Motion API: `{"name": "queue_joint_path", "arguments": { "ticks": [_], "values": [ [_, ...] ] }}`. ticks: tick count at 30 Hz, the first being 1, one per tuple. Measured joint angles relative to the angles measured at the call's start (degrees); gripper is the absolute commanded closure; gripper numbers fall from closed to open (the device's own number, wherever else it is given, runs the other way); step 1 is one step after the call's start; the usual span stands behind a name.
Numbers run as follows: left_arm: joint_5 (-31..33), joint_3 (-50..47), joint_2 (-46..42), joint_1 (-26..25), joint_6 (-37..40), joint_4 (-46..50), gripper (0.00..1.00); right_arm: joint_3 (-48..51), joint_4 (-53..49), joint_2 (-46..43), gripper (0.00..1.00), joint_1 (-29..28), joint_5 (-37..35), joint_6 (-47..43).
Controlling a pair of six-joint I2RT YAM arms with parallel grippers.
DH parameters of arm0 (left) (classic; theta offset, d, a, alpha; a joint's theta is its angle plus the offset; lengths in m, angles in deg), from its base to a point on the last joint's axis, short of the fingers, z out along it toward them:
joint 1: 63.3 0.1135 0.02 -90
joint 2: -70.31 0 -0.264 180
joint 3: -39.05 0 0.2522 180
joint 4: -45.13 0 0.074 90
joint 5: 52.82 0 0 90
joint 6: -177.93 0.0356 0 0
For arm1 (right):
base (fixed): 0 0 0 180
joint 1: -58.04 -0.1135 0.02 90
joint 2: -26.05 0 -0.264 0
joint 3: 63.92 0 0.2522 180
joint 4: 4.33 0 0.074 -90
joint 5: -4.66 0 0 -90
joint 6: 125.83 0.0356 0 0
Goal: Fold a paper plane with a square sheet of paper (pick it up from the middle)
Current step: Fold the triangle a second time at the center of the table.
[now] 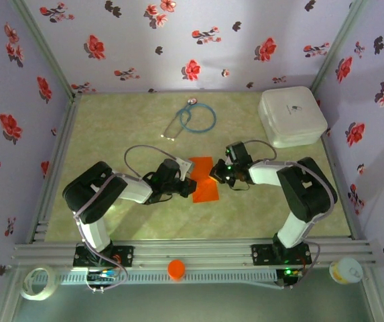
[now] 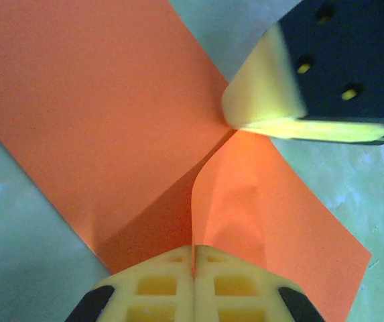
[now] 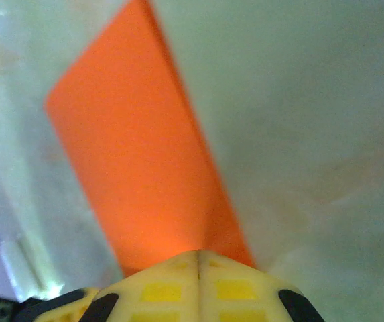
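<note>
Both claws pinch the square sheet of paper (image 1: 205, 188) at the middle of the counter (image 1: 259, 215).
Your left claw (image 2: 194, 258) and right claw (image 3: 198, 258) are clamped shut on opposite ends of its middle line, likely raising a ridge for the centre crease.

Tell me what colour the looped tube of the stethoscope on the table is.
Teal blue; the looped stethoscope tube shows best in the top external view.

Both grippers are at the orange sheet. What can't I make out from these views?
- Top external: creases of the orange sheet too small; left gripper and right gripper cover its sides.
- Left wrist: sheet cut off at top edge.
- Right wrist: blurred; fingers hide whether the sheet is pinched.
</note>
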Motion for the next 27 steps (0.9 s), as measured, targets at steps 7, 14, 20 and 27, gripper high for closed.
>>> {"name": "queue_joint_path", "arguments": {
  "ticks": [7,14,20,27],
  "values": [
    [-0.02,0.11,-0.02,0.00,0.02,0.13,1.00,1.81,4.09,0.07,1.00,1.40,1.05,1.36],
    [-0.02,0.11,-0.02,0.11,0.02,0.15,1.00,3.65,6.12,-1.25,1.00,4.11,0.15,3.13],
    [-0.07,0.11,-0.02,0.11,0.04,0.15,1.00,3.50,2.69,-6.36,1.00,3.58,-1.11,1.09],
    [-0.28,0.22,-0.02,0.22,0.22,0.39,1.00,1.42,2.38,-3.72,1.00,-3.19,1.90,0.63]
  ]
}}
